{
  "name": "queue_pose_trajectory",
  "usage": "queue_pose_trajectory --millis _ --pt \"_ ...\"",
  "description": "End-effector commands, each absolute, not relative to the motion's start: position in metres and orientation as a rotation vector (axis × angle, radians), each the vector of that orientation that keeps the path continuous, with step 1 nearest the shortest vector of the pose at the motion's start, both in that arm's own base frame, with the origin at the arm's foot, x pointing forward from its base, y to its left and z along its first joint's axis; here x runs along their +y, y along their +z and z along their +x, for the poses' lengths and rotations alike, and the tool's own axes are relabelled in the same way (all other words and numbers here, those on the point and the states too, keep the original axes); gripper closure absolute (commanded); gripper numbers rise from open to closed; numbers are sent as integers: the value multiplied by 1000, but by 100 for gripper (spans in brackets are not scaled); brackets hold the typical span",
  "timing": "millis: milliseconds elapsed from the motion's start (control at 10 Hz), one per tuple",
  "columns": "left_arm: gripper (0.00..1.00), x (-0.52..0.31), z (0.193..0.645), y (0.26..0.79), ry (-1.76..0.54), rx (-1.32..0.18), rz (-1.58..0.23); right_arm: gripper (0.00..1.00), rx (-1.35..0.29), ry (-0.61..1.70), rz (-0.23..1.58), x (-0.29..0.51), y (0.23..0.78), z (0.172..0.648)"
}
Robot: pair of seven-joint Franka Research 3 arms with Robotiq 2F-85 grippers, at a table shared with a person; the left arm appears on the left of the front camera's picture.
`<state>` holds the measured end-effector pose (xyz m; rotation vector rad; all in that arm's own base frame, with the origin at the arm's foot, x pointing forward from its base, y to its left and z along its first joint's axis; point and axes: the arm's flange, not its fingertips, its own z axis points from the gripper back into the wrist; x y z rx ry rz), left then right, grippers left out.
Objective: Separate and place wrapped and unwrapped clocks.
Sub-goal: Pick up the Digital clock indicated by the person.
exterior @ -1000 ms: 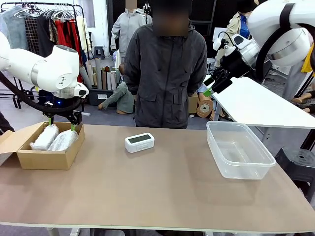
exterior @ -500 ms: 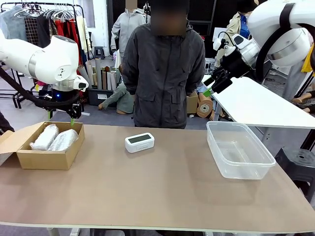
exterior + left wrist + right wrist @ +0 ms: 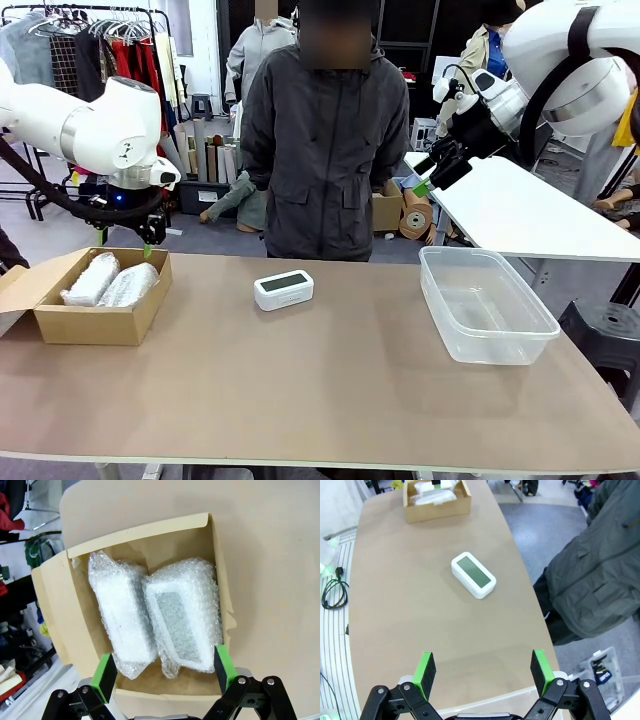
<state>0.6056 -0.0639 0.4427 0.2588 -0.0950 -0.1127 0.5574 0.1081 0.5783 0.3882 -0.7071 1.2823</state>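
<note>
Front view, with both wrist views. Over the last second the left gripper [image 3: 124, 243] has lifted from the rim of the cardboard box [image 3: 95, 325] and now hangs just above its far edge. Its jaws stand fully apart and nothing is between them. Left wrist view: the green pads frame the open box from above. Inside, the screen-up wrapped clock [image 3: 182, 620] and the blank-side wrapped clock [image 3: 122, 620] lie side by side and touching, each in crinkly bubble plastic. Neither is in contact with the pads.

The unwrapped clock [image 3: 284, 289] sits screen-up on the table [image 3: 330, 400], near the far edge in front of the person [image 3: 325, 150] and well apart from the box. The clear plastic tub [image 3: 480, 350] stands to the robot's right and holds no clock.

The right gripper [image 3: 425, 178] has not moved. It is held high beyond the tub, jaws spread wide and carrying nothing. Right wrist view: it looks down the table at the bare clock and the distant box.

Interpretation: the rise with empty jaws suggests that the wrapped pair is settled in the box, so that half of the sorting appears finished. The bare clock is probably bound for the tub. It lies between the arms, though the tub's position favours the right one.
</note>
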Motion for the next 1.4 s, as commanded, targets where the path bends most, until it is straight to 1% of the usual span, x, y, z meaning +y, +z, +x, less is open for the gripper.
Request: queue_pose_trajectory --millis 0,200,300,400,500,700,800,900,1000,1100,1300 --pt "0 -62 605 443 -105 -107 257 0 -708 1284 380 108 579 556" --pt "0 -64 606 443 -113 -95 259 0 -708 1284 380 108 579 556" --pt "0 -64 604 446 -277 -137 205 0 -708 1284 380 108 579 556" --pt "0 -56 602 458 -341 -154 140 0 -708 1284 380 108 579 556" --pt "0 -61 594 468 -404 -210 47 0 -708 1284 380 108 579 556" --pt "0 -58 591 490 -533 -241 -162 0 -708 1284 380 108 579 556" --pt "0 -53 592 503 -581 -238 -232 0 -708 1284 380 108 579 556" --pt "0 -47 595 517 -662 -256 -318 0 -708 1284 380 108 579 556" --pt "0 -48 594 528 -797 -298 -430 0 -708 1284 380 108 579 556" --pt "0 -46 596 536 -920 -309 -556 0 -708 1284 380 108 579 556" --pt "0 -41 600 552 -1036 -328 -701 0 -708 1284 380 108 579 556"
